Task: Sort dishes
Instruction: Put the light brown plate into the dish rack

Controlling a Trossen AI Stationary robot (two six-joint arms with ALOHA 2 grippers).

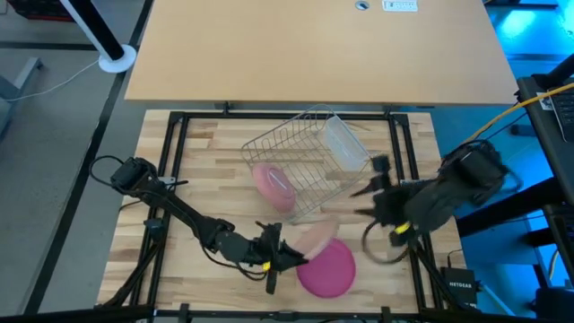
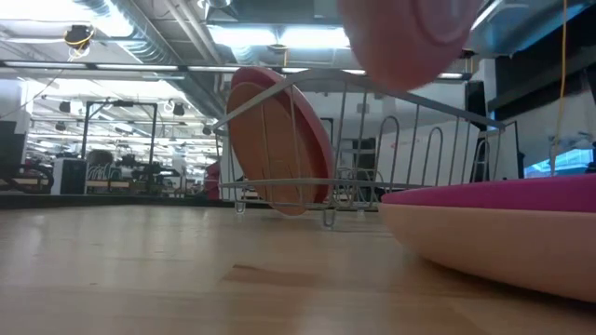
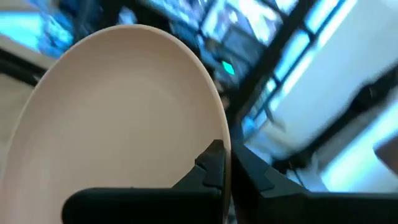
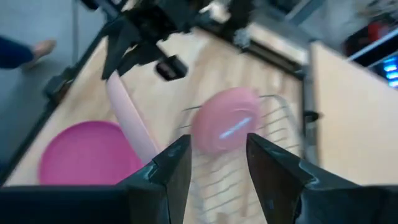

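My left gripper [image 1: 291, 258] is shut on a pale peach plate [image 1: 316, 235], which is off the table near its front edge. A magenta plate [image 1: 327, 267] lies flat on the wood just in front of it. A third plate [image 1: 273, 184], pink from above and tan-brown in the low view [image 2: 275, 140], stands on edge between the wires of a silver rack [image 1: 309, 157]. My right gripper [image 1: 366, 190] hovers open to the right of the rack, nothing between its fingers [image 4: 217, 155]. My left gripper pinches the peach plate's rim [image 3: 219, 140] between its two fingers, one finger [image 3: 208, 165] on each face. The fingers reach in about level from the table's left. The plate is lifted clear and tipped up toward standing on edge [image 4: 130, 118].
A clear plastic cup [image 1: 345, 144] lies at the rack's far right end. Black frame rails [image 1: 175, 152] run along the table's left, right and far sides. A tan board [image 1: 314, 45] lies beyond the far edge. Bare wood [image 1: 197, 188] lies left of the rack.
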